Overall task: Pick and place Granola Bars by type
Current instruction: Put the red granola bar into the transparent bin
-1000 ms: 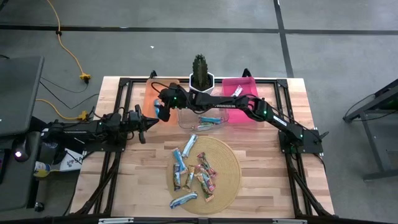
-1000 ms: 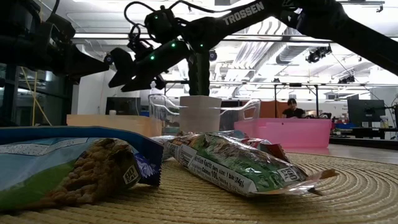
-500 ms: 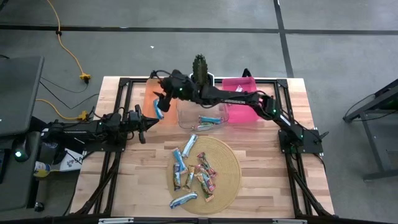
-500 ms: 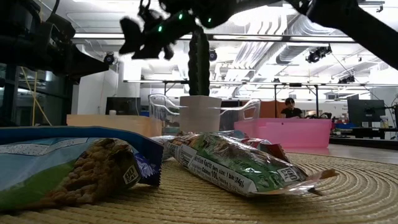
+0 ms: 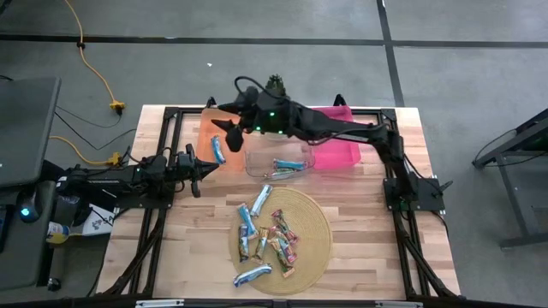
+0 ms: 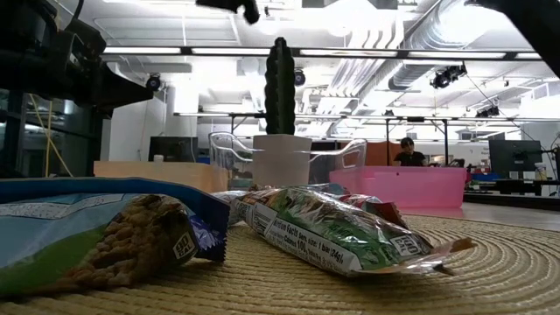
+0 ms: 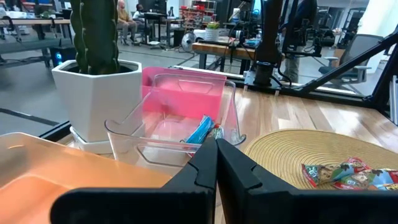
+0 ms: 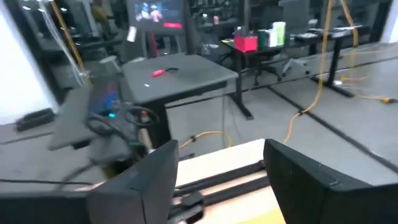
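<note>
Now, right gripper (image 5: 229, 128): raised over the orange bin's far end, fingers spread wide apart with nothing between them; in the right wrist view the two dark fingers (image 8: 134, 180) frame only the table edge and the room beyond.
Blue bar (image 5: 218, 150): lies in the orange bin (image 5: 203, 137), just below and beside the right gripper, apart from it.
Left gripper (image 5: 208, 168): low at the table's left side, near the orange bin's front corner, fingers (image 7: 239, 171) pressed together and empty.
Clear bin (image 5: 257, 164): between the orange bin and the pink bin (image 5: 342, 154); one blue-and-white bar (image 5: 288, 164) and a second bar inside, well apart from both grippers.
Granola Bars on the mat (image 5: 270, 239): about ten lie scattered on the round woven mat (image 5: 317, 231), near the table's front, well apart from either gripper; blue-and-white ones sit toward the mat's left and front edge.
Cactus pot (image 7: 96, 99): white, behind the clear bin, largely under the right arm in the high view.
</note>
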Controlling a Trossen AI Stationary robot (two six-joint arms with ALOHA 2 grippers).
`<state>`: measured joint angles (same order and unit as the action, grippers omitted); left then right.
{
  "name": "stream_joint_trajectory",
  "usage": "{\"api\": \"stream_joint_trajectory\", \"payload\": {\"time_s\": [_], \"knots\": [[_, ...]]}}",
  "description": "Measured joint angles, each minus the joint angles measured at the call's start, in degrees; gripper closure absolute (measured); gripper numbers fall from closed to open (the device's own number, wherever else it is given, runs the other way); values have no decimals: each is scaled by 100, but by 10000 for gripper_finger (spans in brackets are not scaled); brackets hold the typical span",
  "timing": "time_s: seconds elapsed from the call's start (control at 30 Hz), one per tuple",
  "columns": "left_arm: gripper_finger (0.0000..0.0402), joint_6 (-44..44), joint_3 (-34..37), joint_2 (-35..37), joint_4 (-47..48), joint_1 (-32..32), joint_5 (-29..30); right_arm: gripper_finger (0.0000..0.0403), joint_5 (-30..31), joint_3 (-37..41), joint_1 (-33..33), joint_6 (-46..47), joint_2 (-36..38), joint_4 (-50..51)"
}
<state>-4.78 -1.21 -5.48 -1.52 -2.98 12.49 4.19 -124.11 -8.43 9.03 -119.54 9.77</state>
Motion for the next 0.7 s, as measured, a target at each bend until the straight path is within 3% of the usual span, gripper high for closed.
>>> {"api": "stream_joint_trajectory", "payload": {"time_s": [0.33,0.7], "knots": [[400,-1,-2,-1,0,1,-2,183,-698,0,421,602,798,1217],[400,-2,-2,-2,0,1,0,183,-1594,4,1189,1978,1013,2171]]}}
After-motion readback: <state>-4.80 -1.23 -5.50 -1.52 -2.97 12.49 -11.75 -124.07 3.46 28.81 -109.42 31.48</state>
